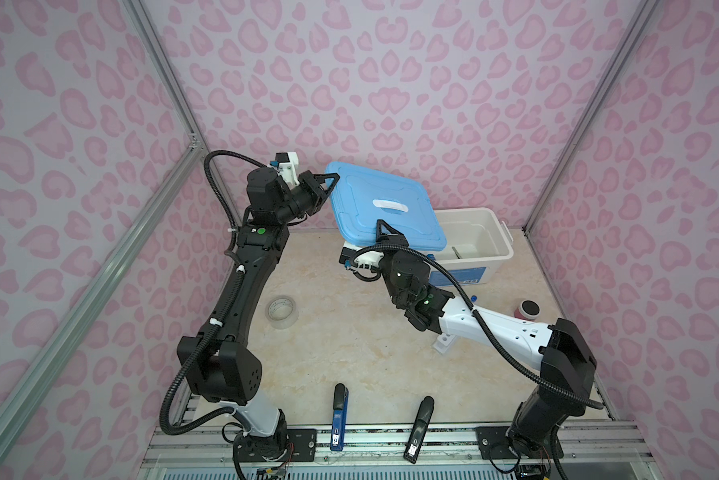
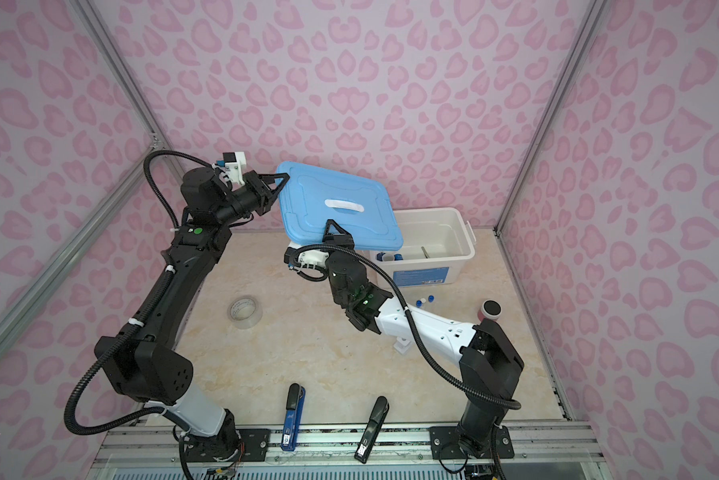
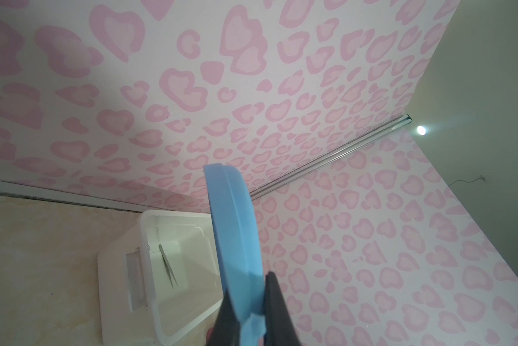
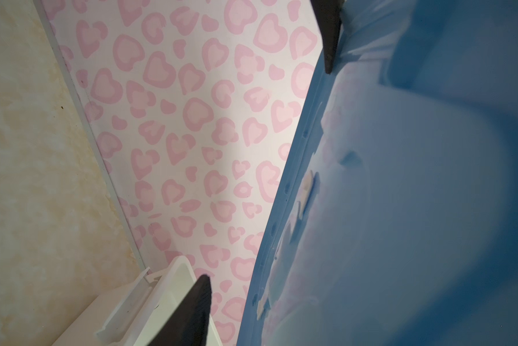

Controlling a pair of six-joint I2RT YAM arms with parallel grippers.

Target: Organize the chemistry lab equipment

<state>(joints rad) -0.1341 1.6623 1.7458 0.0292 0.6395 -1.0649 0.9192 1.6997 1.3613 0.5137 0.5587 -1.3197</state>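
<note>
A blue lid (image 1: 387,208) (image 2: 341,203) hangs tilted over the white bin (image 1: 503,237) (image 2: 466,237). My left gripper (image 1: 328,185) (image 3: 248,311) is shut on the lid's (image 3: 234,233) left corner. At the lid's near edge my right gripper (image 1: 385,235) (image 2: 335,232) stands open. One of its fingers (image 4: 198,311) is apart from the lid (image 4: 401,209); the other is hidden. Metal tweezers (image 3: 168,265) (image 2: 425,251) lie in the bin (image 3: 145,239), beside blue and white items (image 2: 393,257). Blue-capped test tubes (image 2: 426,300) lie on the table. The white holed rack (image 1: 445,343) shows partly under the right arm.
A clear tape roll (image 1: 282,312) sits on the table's left side. A blue stapler-like tool (image 1: 340,415) and a black one (image 1: 418,428) lie at the front edge. A red-and-black round object (image 1: 529,309) is at the right. Pink patterned walls close in three sides.
</note>
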